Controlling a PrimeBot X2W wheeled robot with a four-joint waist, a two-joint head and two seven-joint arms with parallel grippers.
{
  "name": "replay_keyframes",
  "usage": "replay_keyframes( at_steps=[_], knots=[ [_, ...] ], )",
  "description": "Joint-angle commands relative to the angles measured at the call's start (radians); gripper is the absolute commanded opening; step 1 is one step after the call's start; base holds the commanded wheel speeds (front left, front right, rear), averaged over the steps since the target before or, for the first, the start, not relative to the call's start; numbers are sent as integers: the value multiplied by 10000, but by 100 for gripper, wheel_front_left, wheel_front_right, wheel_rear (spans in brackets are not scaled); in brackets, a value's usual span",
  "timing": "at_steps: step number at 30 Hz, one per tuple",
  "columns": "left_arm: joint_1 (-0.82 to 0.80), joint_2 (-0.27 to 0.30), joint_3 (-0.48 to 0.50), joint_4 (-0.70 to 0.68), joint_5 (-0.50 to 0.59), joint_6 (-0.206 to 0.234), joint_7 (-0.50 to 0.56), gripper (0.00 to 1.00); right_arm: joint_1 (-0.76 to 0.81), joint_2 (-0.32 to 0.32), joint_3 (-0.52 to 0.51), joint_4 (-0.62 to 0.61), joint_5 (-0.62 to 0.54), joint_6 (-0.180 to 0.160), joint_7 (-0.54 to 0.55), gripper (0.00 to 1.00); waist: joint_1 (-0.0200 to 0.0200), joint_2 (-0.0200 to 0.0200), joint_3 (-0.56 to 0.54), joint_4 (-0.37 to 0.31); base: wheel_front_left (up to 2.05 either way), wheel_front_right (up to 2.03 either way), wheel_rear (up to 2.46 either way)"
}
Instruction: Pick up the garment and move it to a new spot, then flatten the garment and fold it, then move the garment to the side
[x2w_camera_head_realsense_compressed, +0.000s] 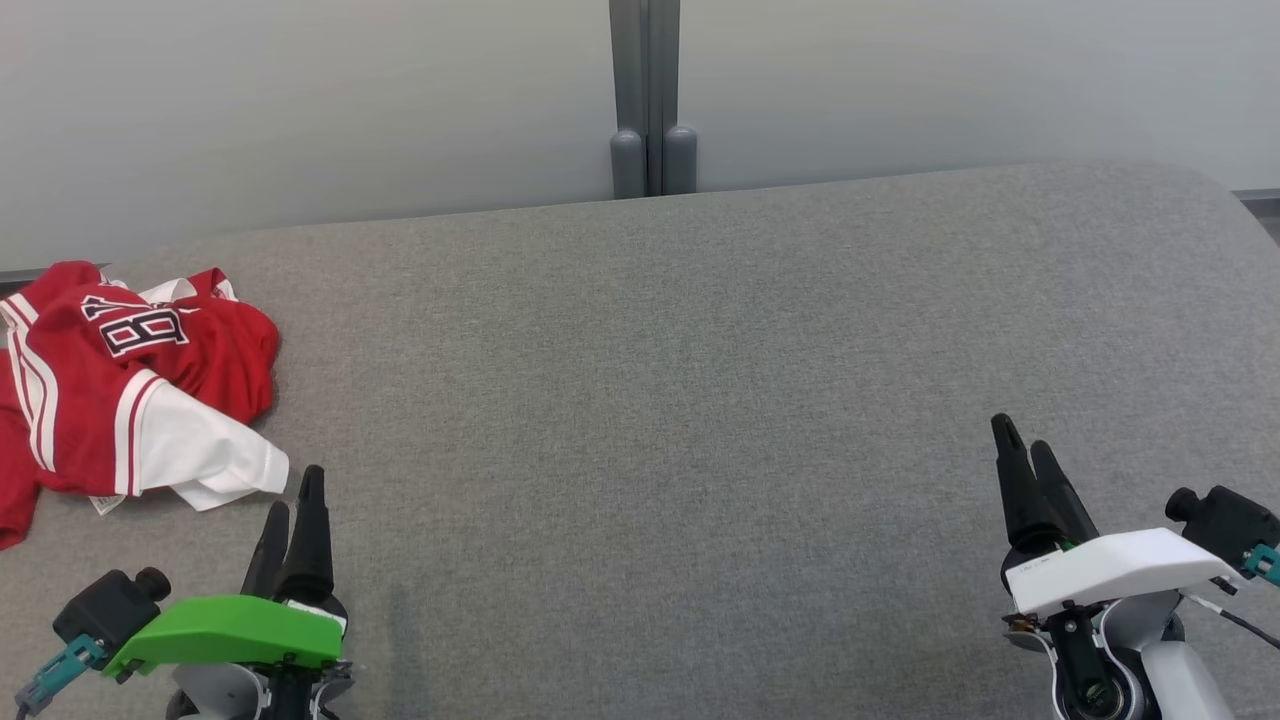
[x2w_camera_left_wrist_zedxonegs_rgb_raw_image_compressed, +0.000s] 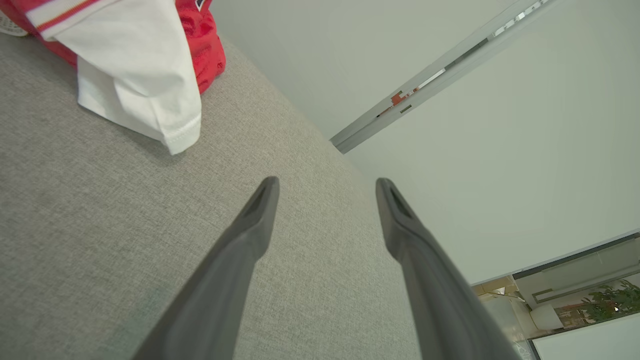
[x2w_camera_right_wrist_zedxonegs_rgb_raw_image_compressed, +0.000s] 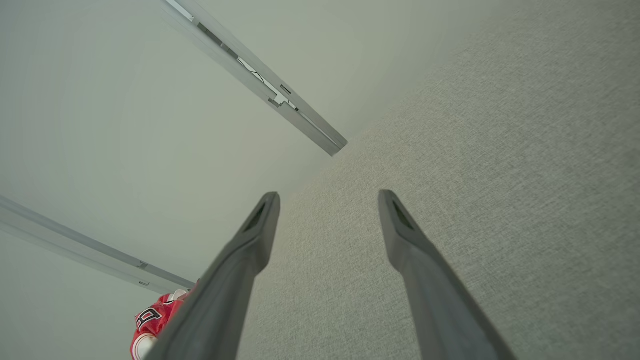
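Observation:
The garment (x2w_camera_head_realsense_compressed: 120, 390) is a red jersey with white sleeves and a dark number, lying crumpled at the far left of the grey fabric surface (x2w_camera_head_realsense_compressed: 660, 420). One white sleeve (x2w_camera_left_wrist_zedxonegs_rgb_raw_image_compressed: 145, 80) points toward my left gripper (x2w_camera_head_realsense_compressed: 295, 495), which hovers open just to the sleeve's right, touching nothing. In the left wrist view the left gripper (x2w_camera_left_wrist_zedxonegs_rgb_raw_image_compressed: 327, 186) has its fingers spread over bare fabric. My right gripper (x2w_camera_head_realsense_compressed: 1025, 440) stands open at the lower right, far from the garment. The right gripper (x2w_camera_right_wrist_zedxonegs_rgb_raw_image_compressed: 329, 199) holds nothing, and a bit of the garment (x2w_camera_right_wrist_zedxonegs_rgb_raw_image_compressed: 152, 320) shows beside its left finger.
A pale wall rises behind the surface, with a grey vertical post (x2w_camera_head_realsense_compressed: 645, 100) at the middle back. The surface's far edge curves down at the right corner (x2w_camera_head_realsense_compressed: 1220, 195). Grey fabric stretches between the two grippers.

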Motion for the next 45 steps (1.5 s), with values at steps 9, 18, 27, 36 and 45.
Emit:
replay_keyframes(
  at_steps=[9, 18, 27, 36, 45],
  knots=[
    [59, 282, -204, -298, 1881, 18, -376, 100, -42, -37, 148, -137, -1760, 4, -408, 100, 0, 0, -3, 24, 0, 0, 0],
    [141, 371, -313, -325, 3190, -42, -655, 100, -5, -30, 204, -146, -2987, 4, -682, 100, 0, 0, 6, 39, 0, 0, 0],
    [258, 491, -267, -187, 4328, -32, -918, 100, 32, -34, 193, -136, -4106, 4, -947, 100, 0, 0, 3, 72, 0, 0, 0],
    [338, 545, -292, 5, 5399, 30, -1151, 100, 96, -34, 217, -130, -4978, 4, -1190, 100, 0, 0, -13, 125, 0, 0, 0],
    [408, 560, -222, 237, 6187, 8, -1377, 100, 125, -21, 175, -69, -5775, 4, -1405, 100, 0, 0, -36, 174, 0, 0, 0]
  ],
)
